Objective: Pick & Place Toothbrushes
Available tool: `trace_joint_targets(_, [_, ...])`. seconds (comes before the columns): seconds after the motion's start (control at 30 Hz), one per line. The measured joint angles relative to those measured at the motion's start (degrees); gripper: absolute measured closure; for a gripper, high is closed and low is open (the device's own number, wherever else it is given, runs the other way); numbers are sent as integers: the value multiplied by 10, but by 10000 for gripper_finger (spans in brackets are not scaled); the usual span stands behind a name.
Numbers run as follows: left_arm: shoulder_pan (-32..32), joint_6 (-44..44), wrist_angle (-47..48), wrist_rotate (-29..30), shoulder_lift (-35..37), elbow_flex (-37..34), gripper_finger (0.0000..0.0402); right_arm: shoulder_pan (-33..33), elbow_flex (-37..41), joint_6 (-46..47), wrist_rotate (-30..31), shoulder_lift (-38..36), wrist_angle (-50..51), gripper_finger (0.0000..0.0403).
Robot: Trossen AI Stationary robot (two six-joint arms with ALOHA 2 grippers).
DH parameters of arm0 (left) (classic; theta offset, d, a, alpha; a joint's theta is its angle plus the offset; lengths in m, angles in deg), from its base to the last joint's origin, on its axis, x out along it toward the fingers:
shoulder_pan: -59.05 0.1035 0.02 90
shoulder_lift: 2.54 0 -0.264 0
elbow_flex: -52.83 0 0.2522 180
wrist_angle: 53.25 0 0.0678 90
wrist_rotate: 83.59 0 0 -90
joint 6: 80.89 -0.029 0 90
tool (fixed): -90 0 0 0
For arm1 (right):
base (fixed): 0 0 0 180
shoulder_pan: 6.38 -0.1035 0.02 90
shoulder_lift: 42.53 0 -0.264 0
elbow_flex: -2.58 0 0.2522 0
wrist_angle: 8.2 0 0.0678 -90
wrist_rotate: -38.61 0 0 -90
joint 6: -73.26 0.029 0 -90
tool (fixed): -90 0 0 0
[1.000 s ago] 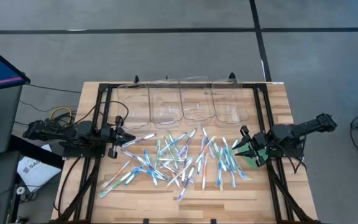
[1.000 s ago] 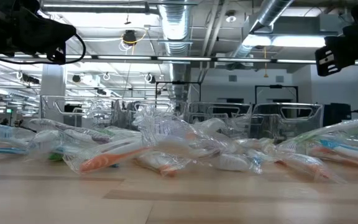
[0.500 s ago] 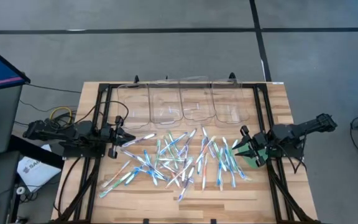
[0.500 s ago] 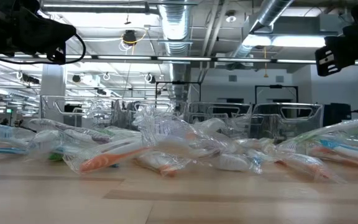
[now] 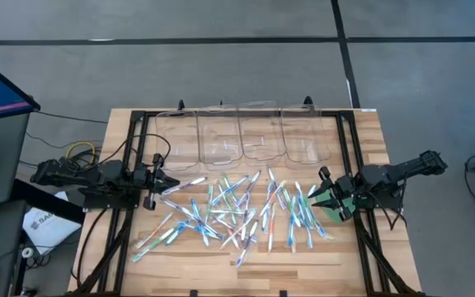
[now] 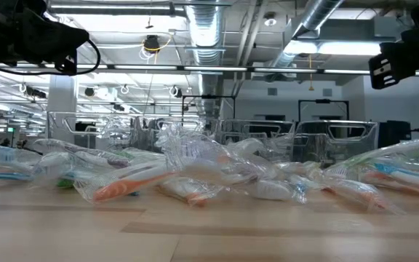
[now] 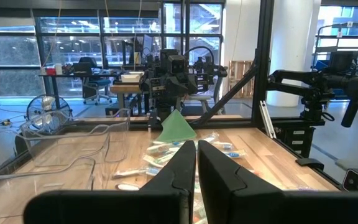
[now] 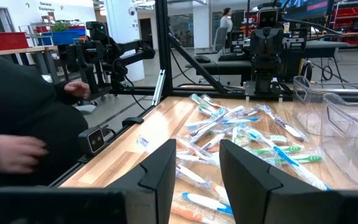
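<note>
Toothbrushes [image 5: 237,210] lie scattered mid-frame on the desk [image 5: 369,124], unchanged from a second ago; bins [image 5: 242,136] above them hold none. Left tool [image 5: 169,183], centre-left, is pressed together, empty. Right tool [image 5: 320,198], centre-right, stands spread, empty. No pick has started.

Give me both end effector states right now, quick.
Left end effector: closed, holding nothing, at the table's left edge.
Right end effector: open, empty, at the right edge.

One camera looks straight down on the table [image 5: 130,247]; one sits level at its surface; both wrist cameras face each other across it.
</note>
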Motion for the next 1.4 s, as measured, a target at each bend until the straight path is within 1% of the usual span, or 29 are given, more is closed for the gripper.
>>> trace_joint_targets(0.07, [0, -4, 0, 0, 0, 0, 389, 0, 0, 0, 0, 0, 0, 285])
trace_joint_targets(0.2, [0, -73, 0, 0, 0, 0, 389, 0, 0, 0, 0, 0, 0, 285])
trace_joint_targets(0.4, [0, -77, 0, 0, 0, 0, 389, 0, 0, 0, 0, 0, 0, 285])
trace_joint_targets(0.43, [0, -77, 0, 0, 0, 0, 389, 0, -1, 16, -2, 0, 4, 285])
trace_joint_targets(0.53, [0, -77, 0, 0, 0, 0, 389, -6, -9, 104, -14, 0, 20, 285])
trace_joint_targets(0.67, [0, -77, -1, 0, 0, 0, 389, -10, -10, 142, -14, 0, 20, 285])
trace_joint_targets(1.33, [0, -76, -16, 0, 0, 0, 389, -8, -11, 145, -16, 0, 19, 285])
trace_joint_targets(1.4, [0, -76, -21, 0, 0, 0, 389, -7, -11, 126, -15, 0, 16, 284])
